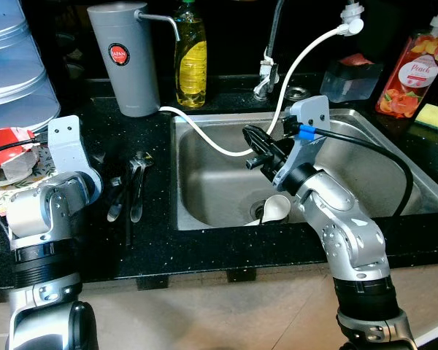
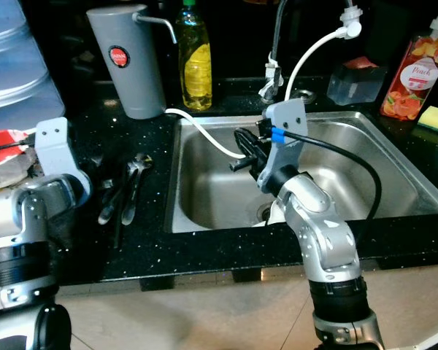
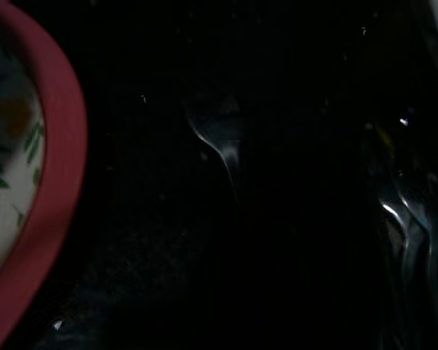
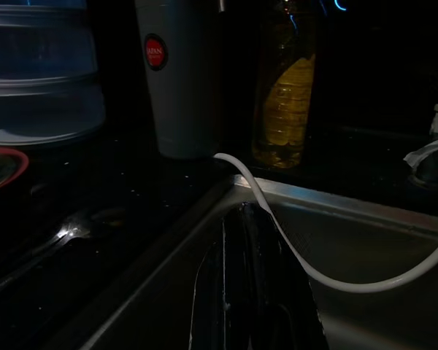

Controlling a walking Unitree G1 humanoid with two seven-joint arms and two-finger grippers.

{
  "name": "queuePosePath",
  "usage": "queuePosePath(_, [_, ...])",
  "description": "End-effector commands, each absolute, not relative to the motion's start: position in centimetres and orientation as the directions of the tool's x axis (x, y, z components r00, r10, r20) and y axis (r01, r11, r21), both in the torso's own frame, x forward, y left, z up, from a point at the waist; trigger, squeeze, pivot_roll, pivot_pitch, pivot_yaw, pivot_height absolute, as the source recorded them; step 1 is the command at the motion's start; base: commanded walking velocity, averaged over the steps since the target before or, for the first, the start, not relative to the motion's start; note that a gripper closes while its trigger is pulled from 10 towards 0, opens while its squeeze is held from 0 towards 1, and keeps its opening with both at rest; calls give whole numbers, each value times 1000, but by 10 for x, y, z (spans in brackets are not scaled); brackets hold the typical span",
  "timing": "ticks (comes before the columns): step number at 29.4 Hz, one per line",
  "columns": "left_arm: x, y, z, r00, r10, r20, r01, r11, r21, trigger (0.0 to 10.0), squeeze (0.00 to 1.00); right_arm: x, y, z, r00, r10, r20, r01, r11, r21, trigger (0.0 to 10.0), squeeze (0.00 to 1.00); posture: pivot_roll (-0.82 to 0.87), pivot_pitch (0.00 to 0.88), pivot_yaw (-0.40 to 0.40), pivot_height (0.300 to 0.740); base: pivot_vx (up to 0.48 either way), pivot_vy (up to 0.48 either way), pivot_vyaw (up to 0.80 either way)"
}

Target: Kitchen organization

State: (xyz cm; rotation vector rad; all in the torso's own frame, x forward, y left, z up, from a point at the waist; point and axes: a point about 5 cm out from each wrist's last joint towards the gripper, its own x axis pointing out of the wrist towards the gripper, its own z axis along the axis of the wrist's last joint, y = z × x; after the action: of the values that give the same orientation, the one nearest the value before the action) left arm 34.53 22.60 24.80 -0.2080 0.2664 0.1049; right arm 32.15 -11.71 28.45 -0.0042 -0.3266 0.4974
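Observation:
Several pieces of metal cutlery [image 1: 136, 182] lie on the black counter left of the steel sink [image 1: 204, 211]. My left gripper [image 1: 115, 191] hangs low over the counter right beside them; the left wrist view is dark, with faint cutlery [image 3: 405, 219] and a red-rimmed plate [image 3: 55, 182]. My right gripper [image 1: 254, 149] is above the sink, shut, pointing at the left wall next to a white hose [image 1: 204, 137]. The right wrist view shows its two fingers pressed together [image 4: 242, 219] under the hose [image 4: 292, 255]. A white cup-like piece [image 1: 275, 210] lies by the drain.
A grey water dispenser [image 1: 124, 58] and a yellow soap bottle [image 1: 190, 62] stand behind the counter. A stack of clear plastic containers [image 1: 14, 65] and the red-rimmed plate [image 1: 4, 153] are at far left. A peach bottle [image 1: 412, 73], a sponge [image 1: 433, 117] and a plastic box [image 1: 350, 76] sit back right.

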Motion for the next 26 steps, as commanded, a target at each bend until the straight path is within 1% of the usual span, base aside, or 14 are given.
queuePosePath(1, [345, 227, 240, 952, 94, -292, -145, 976, -160, 0, 0, 321, -118, 283, 829, 473, 297, -471, 878, -84, 10000, 0, -45, 100, 30, 740, 0, 0, 0])
queuePosePath(4, [346, 223, 250, 975, 69, -213, -99, 986, -133, 0, 0, 321, -118, 283, 829, 474, 297, -472, 878, -84, 10000, 0, -45, 99, 26, 740, 0, 0, 0])
queuePosePath(5, [345, 217, 264, 991, 36, -127, -53, 990, -130, 10000, 0, 321, -118, 283, 828, 475, 297, -472, 877, -84, 10000, 0, -45, 99, 26, 740, 0, 0, 0])
queuePosePath(6, [345, 217, 264, 991, 36, -127, -53, 990, -130, 10000, 0, 321, -118, 283, 828, 475, 297, -472, 877, -84, 10000, 0, -45, 99, 26, 740, 0, 0, 0])
queuePosePath(7, [344, 212, 279, 999, 13, -37, -18, 993, -116, 10000, 0, 321, -118, 283, 829, 474, 297, -472, 877, -84, 10000, 0, -45, 99, 26, 740, 0, 0, 0])
queuePosePath(9, [342, 209, 288, 1000, -4, 16, 5, 995, -104, 10000, 0, 321, -118, 283, 829, 474, 298, -472, 878, -84, 10000, 0, -45, 99, 26, 740, 0, 0, 0])
queuePosePath(11, [337, 197, 311, 987, -87, 138, 103, 988, -113, 10000, 0, 321, -118, 283, 829, 473, 298, -470, 878, -85, 10000, 0, -45, 99, 26, 740, 0, 0, 0])
queuePosePath(13, [335, 193, 317, 980, -112, 163, 131, 985, -112, 10000, 0, 321, -118, 283, 829, 473, 298, -470, 879, -84, 10000, 0, -49, 102, 27, 740, 0, 0, 0])
queuePosePath(14, [336, 191, 318, 981, -121, 151, 136, 986, -92, 10000, 0, 321, -118, 283, 830, 472, 298, -469, 879, -84, 10000, 0, -47, 102, 27, 740, 0, 0, 0])
queuePosePath(18, [346, 203, 297, 999, -3, 38, 3, 1000, -6, 10000, 0, 321, -118, 283, 831, 470, 297, -468, 880, -83, 10000, 0, -46, 103, 28, 740, 0, 0, 0])
queuePosePath(19, [346, 203, 297, 999, -3, 38, 3, 1000, -6, 10000, 0, 321, -118, 283, 831, 470, 297, -468, 880, -83, 10000, 0, -46, 103, 28, 740, 0, 0, 0])
queuePosePath(20, [348, 210, 287, 998, 54, -24, -54, 998, -9, 10000, 0, 321, -118, 283, 831, 469, 298, -467, 880, -82, 10000, 0, -50, 104, 31, 740, 0, 0, 0])
queuePosePath(22, [349, 215, 279, 993, 97, -64, -98, 995, -11, 10000, 0, 321, -119, 283, 832, 468, 298, -466, 881, -81, 10000, 0, -53, 106, 30, 740, 0, 0, 0])
queuePosePath(26, [350, 219, 271, 986, 131, -104, -133, 991, -12, 10000, 0, 321, -120, 282, 834, 466, 296, -464, 882, -81, 10000, 0, -52, 106, 26, 740, 0, 0, 0])
